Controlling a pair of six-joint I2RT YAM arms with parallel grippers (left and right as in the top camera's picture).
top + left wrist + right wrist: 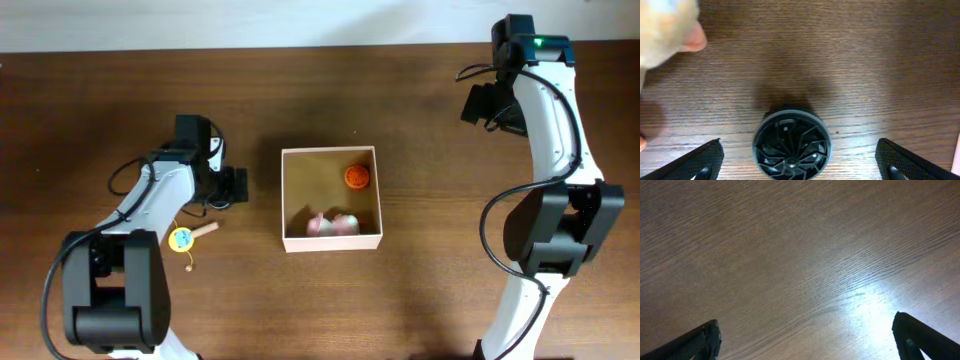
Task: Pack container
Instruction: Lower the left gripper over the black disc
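Hovering wide open and empty, the left gripper (233, 186) straddles a small black disc (791, 146) on the table (430, 300), beside the container (332, 241) at mid-table. The right gripper (805, 330) gapes empty over bare wood. The container looks like light cardboard, easily nudged, so pinch a thin wall at the rim.

The table (800, 255) is dark wood with fine grain, smooth enough to carry a soft sheen under the light. The container (330, 150) looks like matt cardboard, white outside and tan inside. The disc (791, 145) is black, slightly glossy plastic. The right arm (552, 110) has a smooth white shell.
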